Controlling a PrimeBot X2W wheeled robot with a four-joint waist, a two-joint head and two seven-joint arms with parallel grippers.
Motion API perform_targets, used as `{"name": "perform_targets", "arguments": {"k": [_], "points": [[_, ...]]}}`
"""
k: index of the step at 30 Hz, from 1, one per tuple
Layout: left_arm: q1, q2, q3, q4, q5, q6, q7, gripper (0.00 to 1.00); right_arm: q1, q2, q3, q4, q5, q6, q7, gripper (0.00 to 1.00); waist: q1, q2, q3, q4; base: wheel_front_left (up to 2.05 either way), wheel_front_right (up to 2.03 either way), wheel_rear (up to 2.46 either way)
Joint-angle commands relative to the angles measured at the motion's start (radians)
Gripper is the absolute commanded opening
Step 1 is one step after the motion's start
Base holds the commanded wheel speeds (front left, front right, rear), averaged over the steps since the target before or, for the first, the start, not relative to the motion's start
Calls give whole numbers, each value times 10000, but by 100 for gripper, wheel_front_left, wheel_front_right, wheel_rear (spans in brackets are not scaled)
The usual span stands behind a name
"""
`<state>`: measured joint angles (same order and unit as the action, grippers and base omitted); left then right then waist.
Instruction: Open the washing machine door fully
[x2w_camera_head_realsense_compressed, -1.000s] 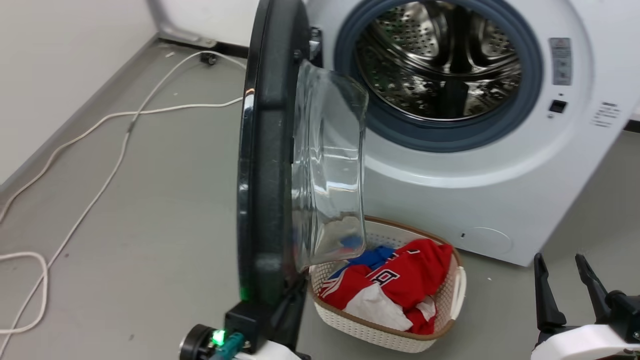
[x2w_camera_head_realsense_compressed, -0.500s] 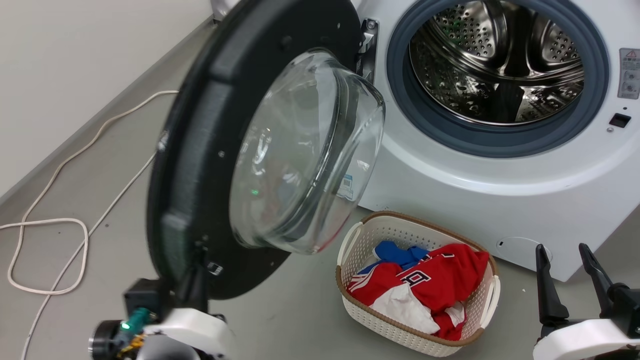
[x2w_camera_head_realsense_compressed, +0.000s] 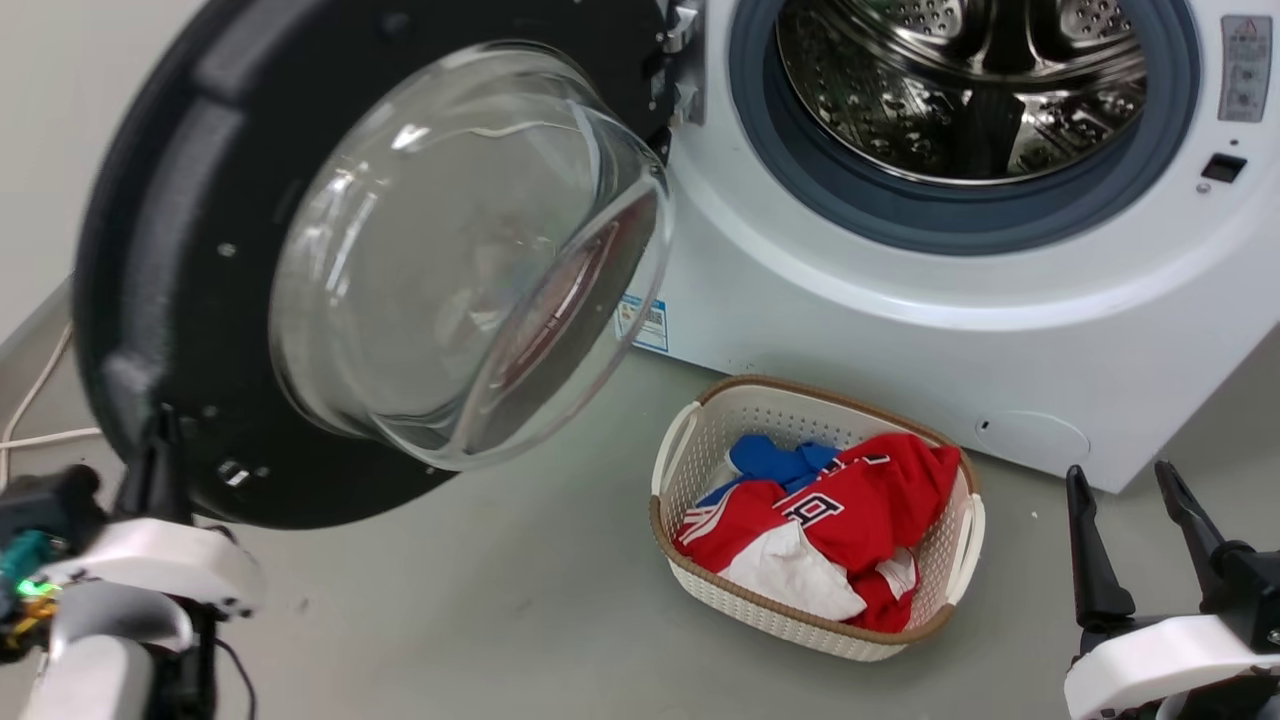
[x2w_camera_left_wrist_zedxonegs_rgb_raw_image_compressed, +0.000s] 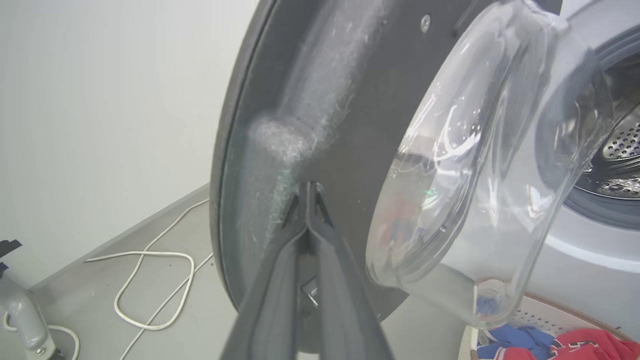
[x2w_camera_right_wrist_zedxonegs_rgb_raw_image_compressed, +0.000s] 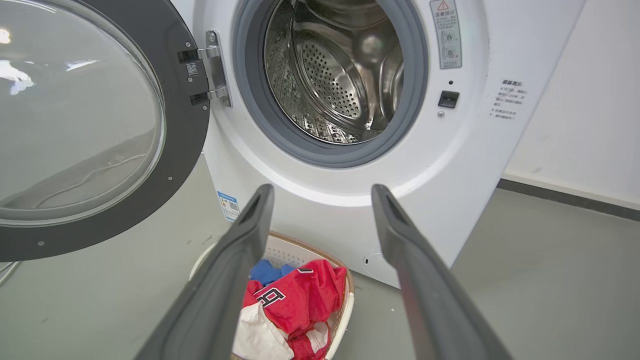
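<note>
One second ago the washing machine door (x2w_camera_head_realsense_compressed: 150, 250) stuck straight out from the washing machine (x2w_camera_head_realsense_compressed: 900, 330). Now it stands swung wide at the left of the drum mouth (x2w_camera_head_realsense_compressed: 960, 90), so I think the job is nearly done. The left gripper (x2w_camera_left_wrist_zedxonegs_rgb_raw_image_compressed: 307, 192) has its fingers pressed together, holding nothing, with its tips pushing on the door's black inside face. The right gripper (x2w_camera_head_realsense_compressed: 1120, 478) hangs wide open and empty, off to the right of the laundry basket (x2w_camera_head_realsense_compressed: 700, 590).
</note>
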<state>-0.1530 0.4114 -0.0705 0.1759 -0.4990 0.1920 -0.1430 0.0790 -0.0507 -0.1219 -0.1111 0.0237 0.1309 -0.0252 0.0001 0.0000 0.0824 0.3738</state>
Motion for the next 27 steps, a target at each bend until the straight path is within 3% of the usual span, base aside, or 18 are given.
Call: {"name": "perform_targets", "arguments": {"k": [1,8,19,27], "points": [[-324,220,216,282,-134,-136,-127,0,-200,9,-33,-62,-41,-3,46,100,-1,0,196,-135,0,0,0],[-1293,770,401,1683,-492,-983,-321,0,-472,9,-11,-145,-142,-3,141,100,-1,0,633,-290,0,0,0],[-2498,1343,676,3837,-845,-1786,-668,0,-751,9,-26,-115,-232,-3,200,100,-1,0,911,-380,0,0,0],[-2478,1176,449,4469,-579,-1741,-943,0,-636,10,53,209,-47,-3,87,100,-1,0,467,-381,0,0,0]]}}
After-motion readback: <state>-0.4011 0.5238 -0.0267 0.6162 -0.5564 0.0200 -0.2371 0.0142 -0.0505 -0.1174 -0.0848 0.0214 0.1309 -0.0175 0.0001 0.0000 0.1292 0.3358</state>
